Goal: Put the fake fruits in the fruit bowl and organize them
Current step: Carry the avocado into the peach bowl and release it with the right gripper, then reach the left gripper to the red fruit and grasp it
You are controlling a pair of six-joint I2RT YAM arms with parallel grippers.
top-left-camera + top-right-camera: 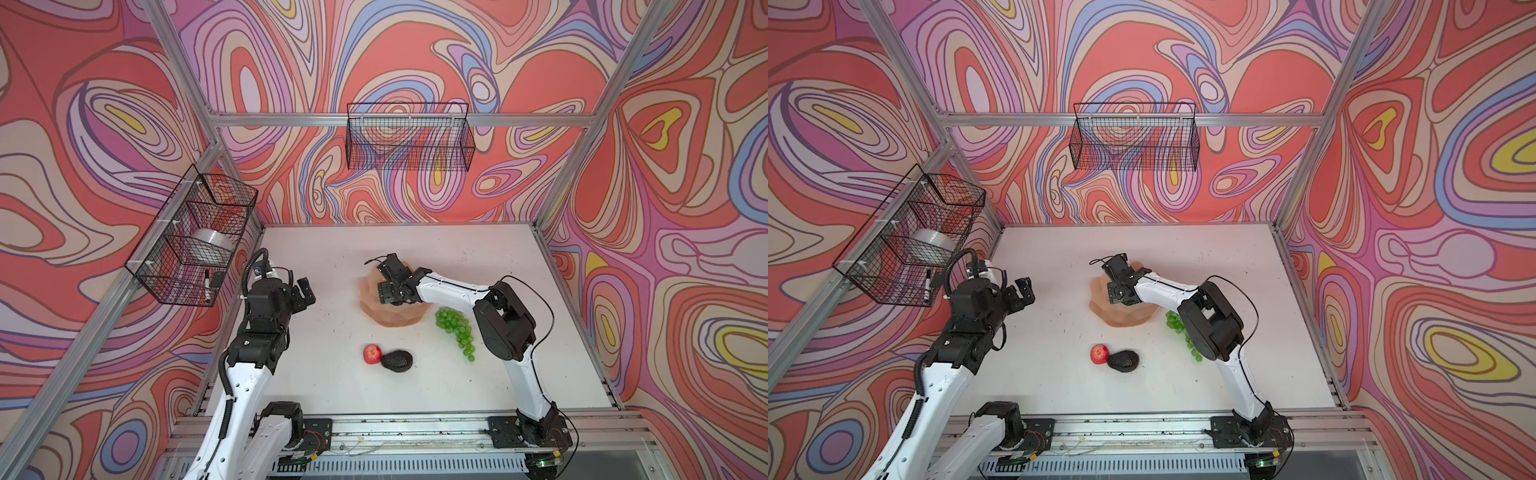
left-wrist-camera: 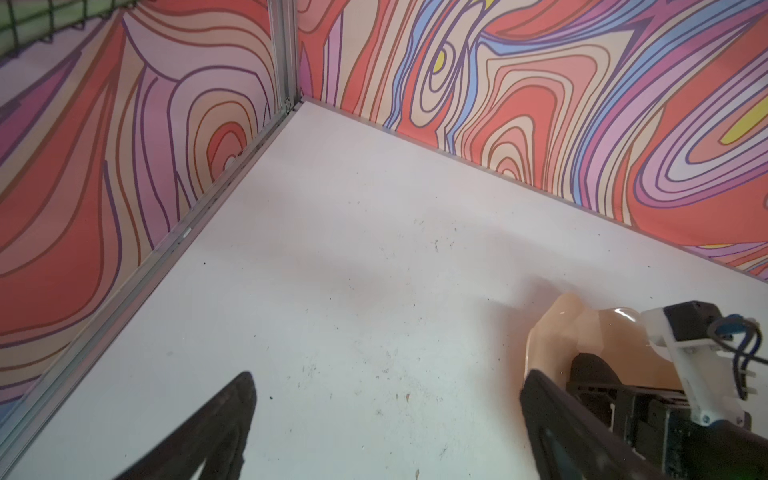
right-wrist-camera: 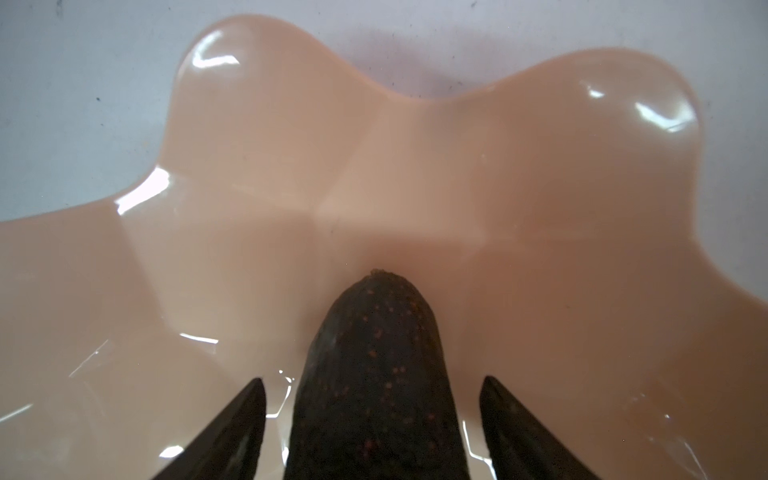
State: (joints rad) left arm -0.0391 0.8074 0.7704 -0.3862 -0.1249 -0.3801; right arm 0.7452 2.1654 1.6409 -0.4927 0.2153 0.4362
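Note:
The peach-pink fruit bowl (image 1: 390,318) (image 1: 1121,318) sits mid-table. My right gripper (image 1: 385,293) (image 3: 372,380) reaches down into it, open. A dark avocado (image 3: 374,365) lies in the bowl (image 3: 374,166) between the fingers, with a gap on each side. On the table in front, a red apple (image 1: 372,354) (image 1: 1099,354) touches a second avocado (image 1: 397,360) (image 1: 1123,360). The green grapes (image 1: 455,328) (image 1: 1177,322) lie right of the bowl, partly under the right arm. My left gripper (image 1: 306,293) (image 2: 386,374) hovers open and empty at the table's left.
A black wire basket (image 1: 191,237) on the left wall holds a tape roll (image 1: 212,245) and a marker (image 1: 206,284). Another wire basket (image 1: 409,137) hangs on the back wall. Metal frame rails edge the white table (image 1: 332,395).

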